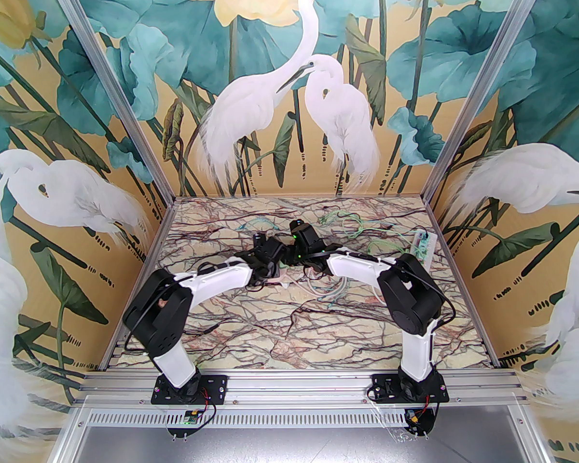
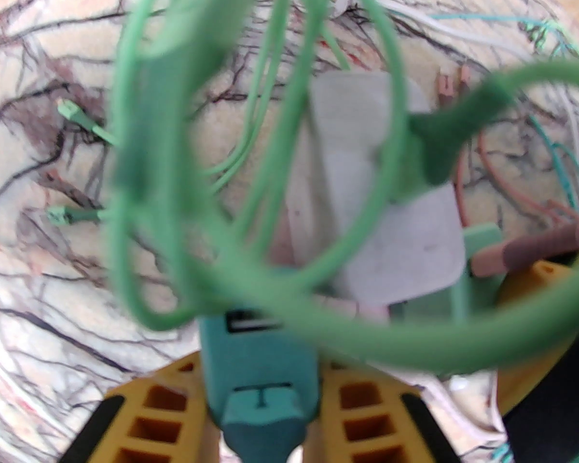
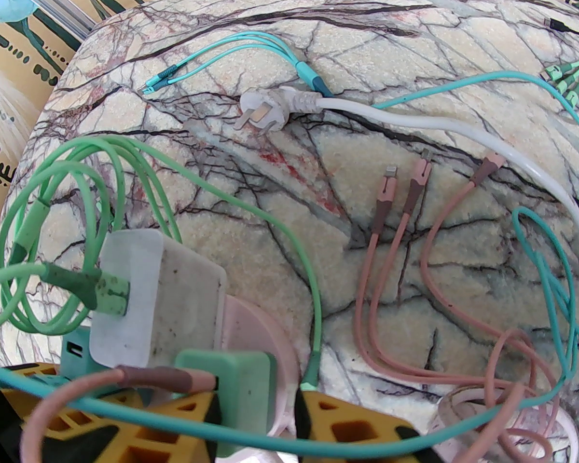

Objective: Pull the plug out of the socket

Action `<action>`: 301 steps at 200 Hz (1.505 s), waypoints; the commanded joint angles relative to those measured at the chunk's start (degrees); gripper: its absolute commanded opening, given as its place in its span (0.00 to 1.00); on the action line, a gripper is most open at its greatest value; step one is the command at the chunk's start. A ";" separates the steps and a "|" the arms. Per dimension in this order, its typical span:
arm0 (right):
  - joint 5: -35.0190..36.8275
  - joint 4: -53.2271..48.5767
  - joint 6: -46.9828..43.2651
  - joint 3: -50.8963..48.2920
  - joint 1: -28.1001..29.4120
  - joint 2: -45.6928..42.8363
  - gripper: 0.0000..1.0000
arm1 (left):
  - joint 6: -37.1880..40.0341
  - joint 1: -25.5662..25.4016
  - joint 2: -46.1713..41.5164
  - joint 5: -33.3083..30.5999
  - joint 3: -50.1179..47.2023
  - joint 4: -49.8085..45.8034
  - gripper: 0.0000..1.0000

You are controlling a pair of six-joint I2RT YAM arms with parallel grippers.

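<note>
Reaching in from the two near corners, my arms meet over the middle of the surface [image 1: 251,335]. In the top view my left arm [image 1: 212,275] rises from its base at 7 o'clock, folds at a high elbow and stretches its forearm toward 2 o'clock. My right arm [image 1: 362,263] mirrors it from 5 o'clock, its forearm running toward 10 o'clock. Both wrists tip downward, close together, above a tangle of cables.

My left fingers [image 2: 193,384] are narrow, clamped on the teal plug [image 2: 258,350]. It is a block with a USB slot on its face, held at 6 o'clock in the left wrist view. Loops of green cable [image 2: 381,128] hang blurred before that camera.

My right fingers [image 3: 318,408] are narrow too, closed around the pink socket [image 3: 251,326] at 6 o'clock in the right wrist view. A green adapter [image 3: 236,384] sits in the gap beside it, with a pink cable [image 3: 366,278] plugged into it.

A white adapter [image 3: 159,292] stands on the socket at its 10 o'clock, with the green cable's dark end pushed into its side. The teal plug sits just beside that adapter, at its 7 o'clock. I cannot tell whether its prongs are seated in the socket.

A white mains plug [image 3: 263,109] lies loose at 12 o'clock, its prongs toward 9 o'clock and its cord trailing toward 3 o'clock.
</note>
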 commanded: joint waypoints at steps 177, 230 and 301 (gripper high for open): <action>0.54 -8.62 -1.73 -1.03 2.11 5.52 0.35 | -1.48 1.57 -5.83 8.77 -1.73 5.58 0.16; 0.87 -8.88 -1.80 -0.89 2.26 5.66 0.35 | 2.73 -5.05 1.84 -2.99 6.14 -2.00 0.13; 1.06 -9.06 -1.91 -0.75 2.36 5.81 0.35 | 0.41 -2.71 -1.15 2.71 3.26 1.07 0.13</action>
